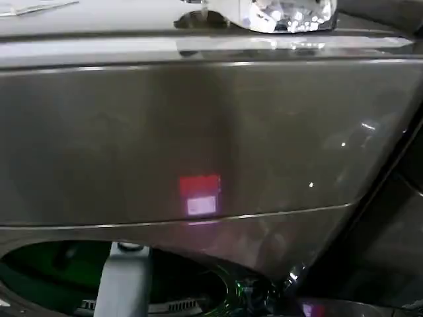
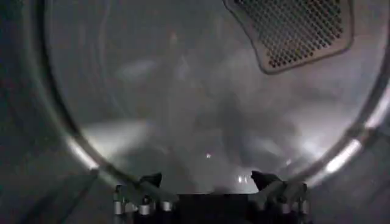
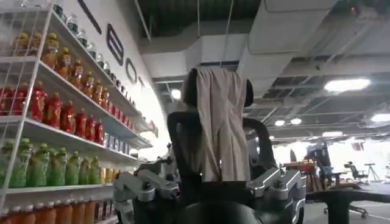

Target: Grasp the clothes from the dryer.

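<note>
Inside one dryer (image 1: 198,132): left pincer (image 2: 207,182) spread wide, empty. Right pincer (image 3: 213,173) clamps one beige cloth (image 3: 218,122).

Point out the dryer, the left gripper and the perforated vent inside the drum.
dryer (image 1: 198,132): head view, on its bronze-grey front panel.
left gripper (image 2: 210,182): left wrist view, midway between its open fingertips.
perforated vent (image 2: 295,27): left wrist view, on its holed face.

Head camera sits tight against the dryer (image 1: 198,132), looking down its bronze-grey front. Left wrist camera peers deep inside the drum (image 2: 183,109), facing its rear wall. Right wrist camera tilts up past shelves (image 3: 55,115) toward the ceiling.
</note>
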